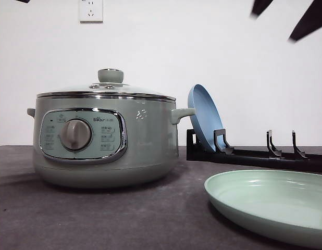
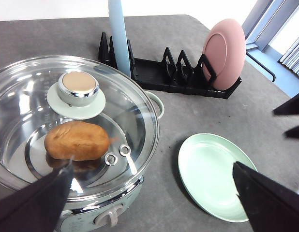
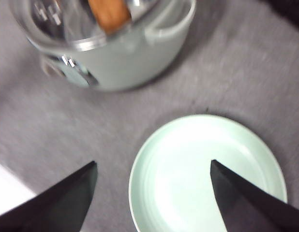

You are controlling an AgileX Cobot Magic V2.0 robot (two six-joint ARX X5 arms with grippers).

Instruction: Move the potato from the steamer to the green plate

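**Potato under glass lid; both jaws wide and empty**

- Left gripper (image 2: 152,195): jaws spread wide, holding nothing, hanging high at the left, away from the green plate. Touches nothing.
- Right gripper (image 3: 153,191): jaws likewise wide apart and empty, above the green plate (image 3: 207,176). This view is blurred.
- Steamer (image 1: 106,138): sage-green pot on the left of the grey counter (image 1: 98,219), glass lid (image 2: 67,125) seated, knob on top. The panel by the central dial (image 1: 76,135) reads "Bear"; the smaller button labels are too small to read.
- Potato (image 2: 77,140): orange-brown, lying inside the steamer beneath the closed lid. It is seen through the glass from both wrist views; the front view gives only the pot's wall.
- Green plate: flat on the counter, right of the steamer and nearer, bare.
- Black dish rack (image 1: 255,153): far right, behind the green plate; blue plate (image 1: 203,117) upright in its left end. The left wrist view adds a pink plate (image 2: 223,54) upright at its right end.
- Wall socket (image 1: 90,10): on the white wall, upper left.
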